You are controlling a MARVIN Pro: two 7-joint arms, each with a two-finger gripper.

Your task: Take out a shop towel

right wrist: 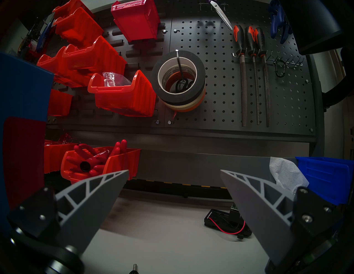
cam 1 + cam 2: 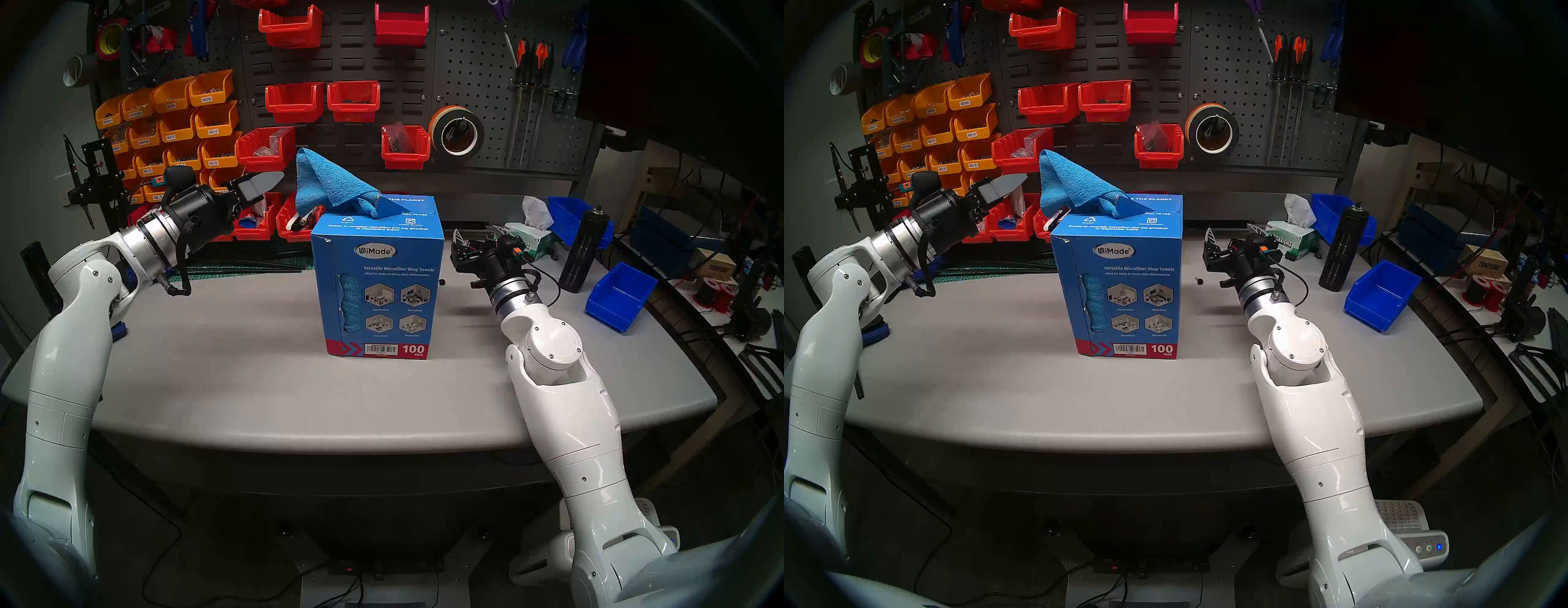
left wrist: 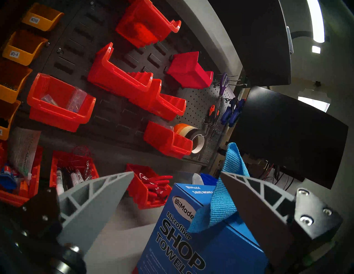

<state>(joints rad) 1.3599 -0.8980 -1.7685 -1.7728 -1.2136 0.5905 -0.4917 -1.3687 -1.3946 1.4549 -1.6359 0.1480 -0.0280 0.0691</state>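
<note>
A bright blue shop towel (image 2: pixel 326 182) (image 2: pixel 1076 187) sticks up out of the top of the tall blue printed box (image 2: pixel 382 293) (image 2: pixel 1127 293) and droops over its left side. The box stands mid-table. My left gripper (image 2: pixel 271 180) (image 3: pixel 177 173) hovers open and empty just left of the towel's peak, not touching it. In the left wrist view the towel (image 3: pixel 224 202) rises beside the right-hand finger (image 3: pixel 254 206), over the box (image 3: pixel 191 239). My right gripper (image 2: pixel 477 233) (image 1: pixel 174 171) is open and empty, low over the table to the right of the box (image 1: pixel 23 91).
Red bins (image 2: pixel 265 148) and a tape roll (image 2: pixel 456 133) hang on the pegboard behind. A tissue box (image 2: pixel 530 237), black cylinder (image 2: pixel 583 250) and blue bins (image 2: pixel 619 297) stand at the right. A small black battery holder (image 1: pixel 226 223) lies ahead of the right gripper.
</note>
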